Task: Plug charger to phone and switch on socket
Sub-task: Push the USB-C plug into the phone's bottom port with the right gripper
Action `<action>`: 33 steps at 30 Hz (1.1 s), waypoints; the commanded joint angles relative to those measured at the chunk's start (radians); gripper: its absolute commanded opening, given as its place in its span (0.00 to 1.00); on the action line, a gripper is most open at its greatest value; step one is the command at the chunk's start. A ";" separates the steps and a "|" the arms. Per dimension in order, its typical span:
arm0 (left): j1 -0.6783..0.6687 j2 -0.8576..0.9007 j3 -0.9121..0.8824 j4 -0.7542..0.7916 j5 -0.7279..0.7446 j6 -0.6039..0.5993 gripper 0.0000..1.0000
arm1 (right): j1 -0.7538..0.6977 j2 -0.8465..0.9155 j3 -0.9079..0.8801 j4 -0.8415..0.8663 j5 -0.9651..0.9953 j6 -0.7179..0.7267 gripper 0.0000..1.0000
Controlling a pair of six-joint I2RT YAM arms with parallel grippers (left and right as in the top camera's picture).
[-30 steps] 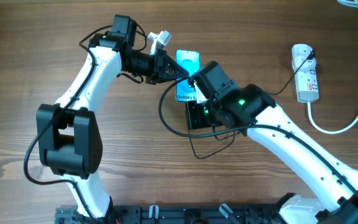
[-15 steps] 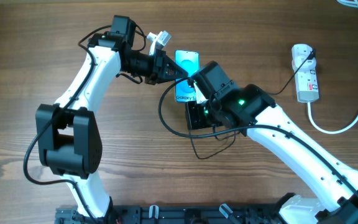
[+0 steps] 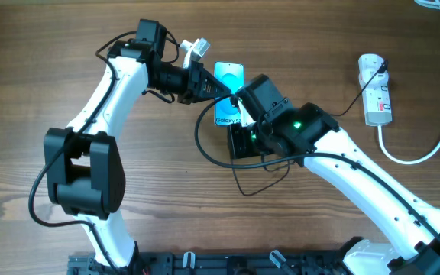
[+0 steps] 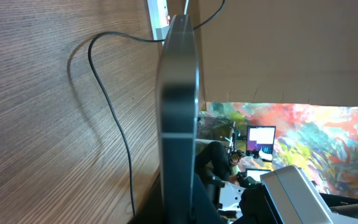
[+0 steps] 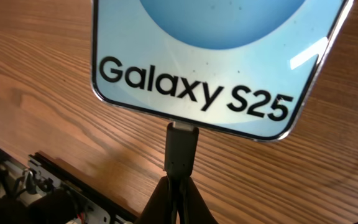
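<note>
Phone (image 5: 216,37) (slim, glossy slab), wood-grain table (image 5: 42,93)

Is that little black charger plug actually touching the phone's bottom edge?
Touching. The right wrist view shows the charger tip meeting the phone at its bottom edge with no gap.

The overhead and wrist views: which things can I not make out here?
Overhead: whether the white plastic power strip is switched on is too small to read.
Right wrist: the edge of the slim turquoise-screened phone hides how deep the thin black cable's connector tip sits.
Left wrist: the phone, seen edge-on, hides the fingers of the left tool.
</note>
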 commanded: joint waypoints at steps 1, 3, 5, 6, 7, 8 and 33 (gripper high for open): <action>-0.016 -0.032 -0.001 -0.041 0.054 0.030 0.04 | -0.035 0.005 0.035 0.070 0.095 0.003 0.05; -0.016 -0.032 -0.001 -0.047 0.054 0.030 0.04 | -0.035 0.005 0.035 0.075 0.124 0.003 0.05; -0.016 -0.032 -0.001 -0.053 0.054 0.030 0.04 | -0.035 0.005 0.035 0.077 0.147 0.001 0.04; -0.016 -0.032 -0.001 -0.059 0.054 0.030 0.04 | -0.035 0.005 0.035 0.076 0.166 -0.002 0.05; -0.016 -0.032 -0.001 -0.062 0.053 0.031 0.04 | -0.035 0.005 0.035 0.077 0.177 -0.013 0.05; -0.016 -0.032 -0.001 -0.065 0.053 0.031 0.04 | -0.035 0.005 0.035 0.079 0.177 -0.024 0.05; -0.016 -0.032 -0.001 -0.127 0.053 0.031 0.04 | -0.035 0.005 0.035 0.174 0.192 0.030 0.29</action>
